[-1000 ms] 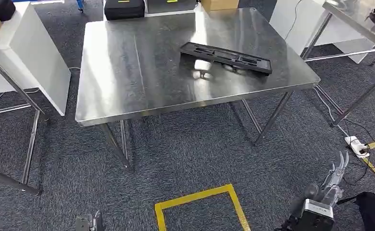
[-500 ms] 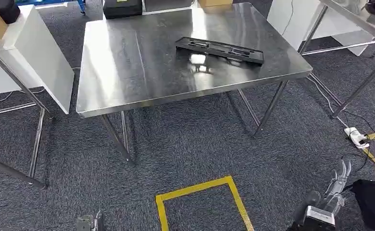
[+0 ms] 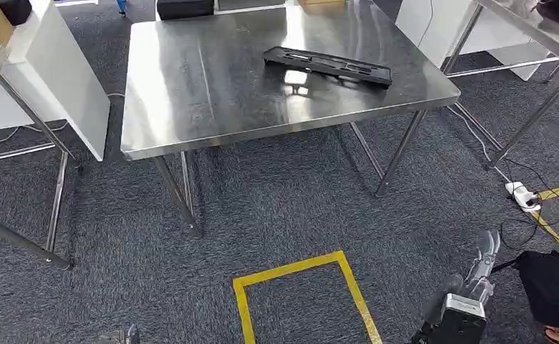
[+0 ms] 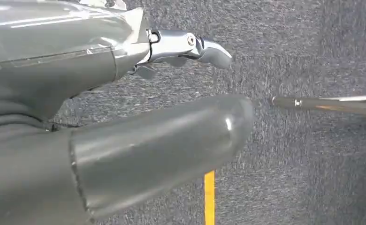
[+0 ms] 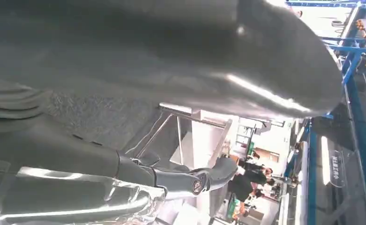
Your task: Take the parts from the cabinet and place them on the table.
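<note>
A long black plastic part (image 3: 327,65) lies flat on the steel table (image 3: 212,107), toward its far right side. My right hand (image 3: 481,269) hangs low at the lower right, well short of the table, fingers stretched out and holding nothing. In the right wrist view the thick grey thumb (image 5: 247,65) and a straight finger (image 5: 204,178) stand apart with nothing between them. My left hand (image 4: 139,122) hangs over the carpet, its thumb and a silver finger (image 4: 190,47) spread, nothing in them. Its tip (image 3: 122,335) peeks in at the bottom left of the head view.
A yellow taped square (image 3: 298,294) marks the grey carpet in front of the table. A white cabinet (image 3: 54,79) stands at the left, another steel table (image 3: 534,36) at the right. A power strip (image 3: 524,196) with cables and a black bag (image 3: 556,287) lie at the right.
The whole view has shifted as the camera moved; the table now sits slightly higher and more square in the picture. My right hand hangs a little further left. The black part has not moved on the table.
</note>
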